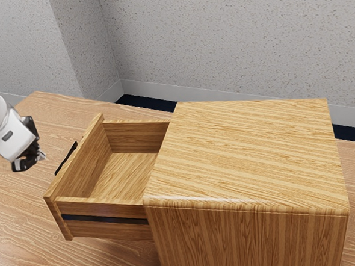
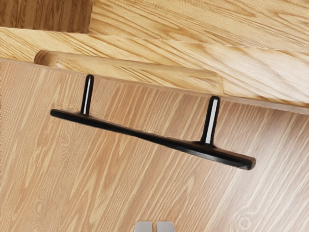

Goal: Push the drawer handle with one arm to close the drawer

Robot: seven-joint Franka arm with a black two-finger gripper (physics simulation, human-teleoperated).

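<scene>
No readable word, label, brand, number or sign appears in the exterior or wrist view; a small dark mark [image 1: 8, 136] on the robot's white casing [image 1: 17, 146] is illegible.

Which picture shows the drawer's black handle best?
The wrist view, because you can see the handle's long bar and both its posts. The exterior view shows part of it as a thin, dark, slanting strip on the far side of the drawer front.

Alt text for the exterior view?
Open brown wooden drawer juts from a boxy wooden cabinet toward the exterior view's left. A black two-finger end effector on a white robot arm hovers near the drawer's black bar handle, not touching it.
</scene>
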